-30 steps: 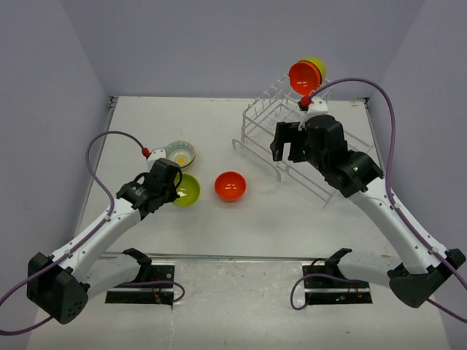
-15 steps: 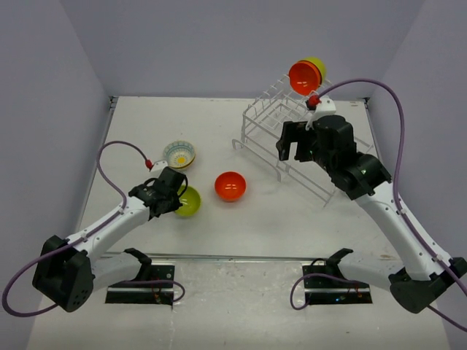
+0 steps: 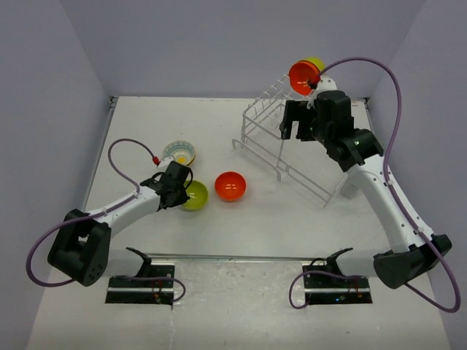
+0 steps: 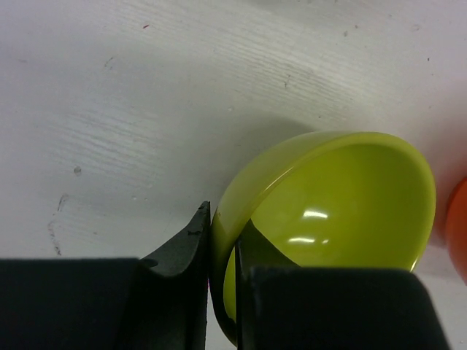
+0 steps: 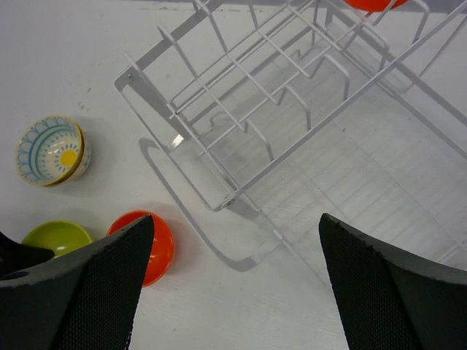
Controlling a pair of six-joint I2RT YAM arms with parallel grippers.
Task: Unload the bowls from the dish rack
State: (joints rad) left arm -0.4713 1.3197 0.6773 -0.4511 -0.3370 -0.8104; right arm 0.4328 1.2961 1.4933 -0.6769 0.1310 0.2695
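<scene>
table (image 3: 146, 124): white, scuffed | walls (image 3: 204, 44): lilac | dish rack (image 3: 263, 127): far right

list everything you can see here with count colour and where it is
table: 1, white, under everything
dish rack: 1, white wire, far right of table
racked orange-red bowl: 1, orange-red, on edge at rack's far end
yellow bowl: 1, yellow, just behind it
orange-red bowl: 1, orange-red, table centre
lime-green bowl: 1, lime-green, to its left
cream bowl: 1, cream, blue rim, beyond the green one
left gripper: black, clamping lime-green bowl's rim
right gripper: black, open, over rack
</scene>
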